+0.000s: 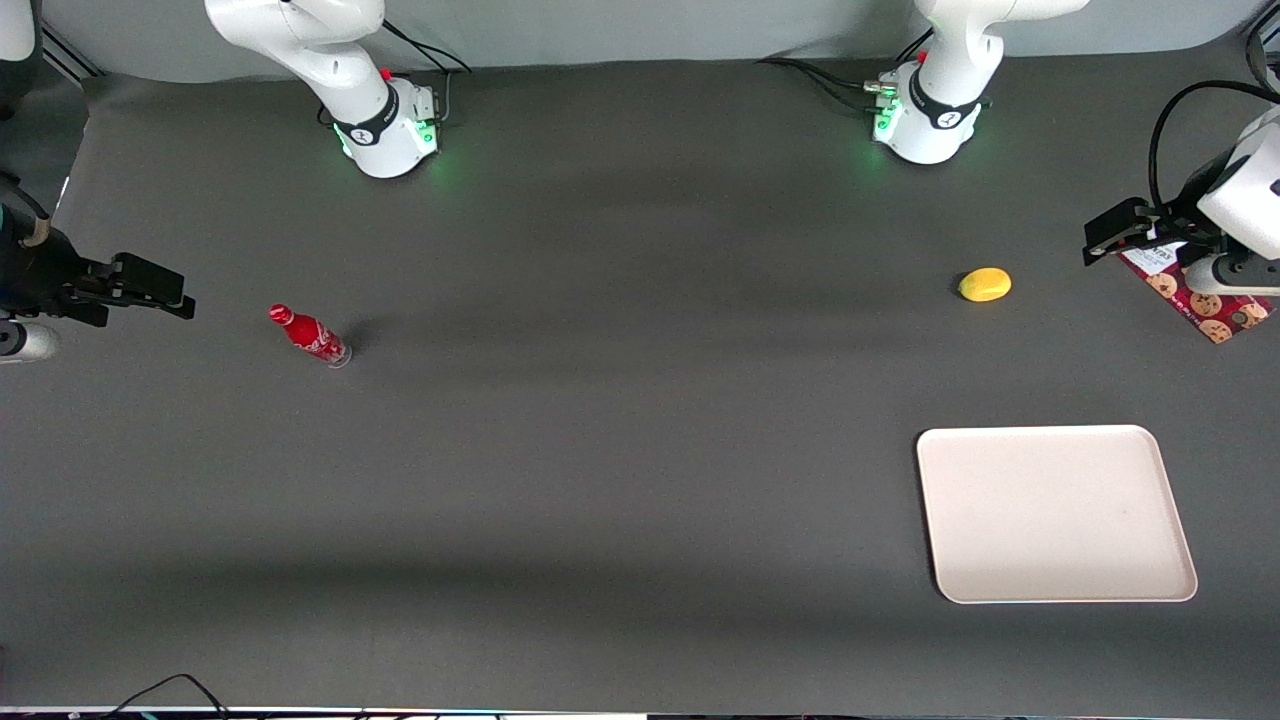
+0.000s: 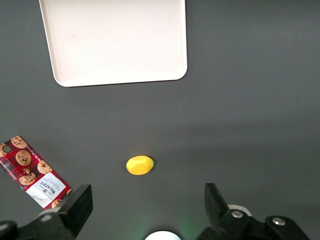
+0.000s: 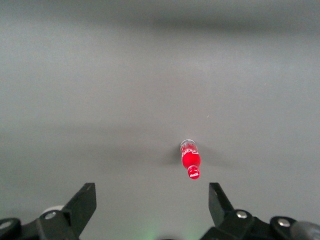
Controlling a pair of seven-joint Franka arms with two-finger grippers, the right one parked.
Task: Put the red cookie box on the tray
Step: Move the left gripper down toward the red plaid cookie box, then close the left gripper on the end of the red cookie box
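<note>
At the working arm's end of the counter [image 1: 620, 480], high up: the tool [image 2: 145, 210], fingers [image 2: 77, 205] wide apart, nothing between them. Just under it, flat on the counter: the red cookie box [image 2: 32, 172], partly hidden by the arm in the front view, so its full length hard to judge there. Near the box, a bit toward the parked arm's end: a small yellow lemon [image 1: 985, 284], well clear of it. Closer to the front camera than both: the tray [image 1: 1050, 590], cream-white, with plenty of room for the box.

Step in hand, most likely: getting over the box to pick it up. Not yet touched.

To do it well:
- Slide sideways first, until right above the middle of the box.
- Turn the wrist so the fingers sit across the short width, not the long way.
- Go straight down, fingers kept wide, one on each long edge.
- Squeeze gently; thin cardboard, probably easy to dent.
- Lift level, so no tipping.
- Steer clear of the lemon on the way to the tray.
</note>
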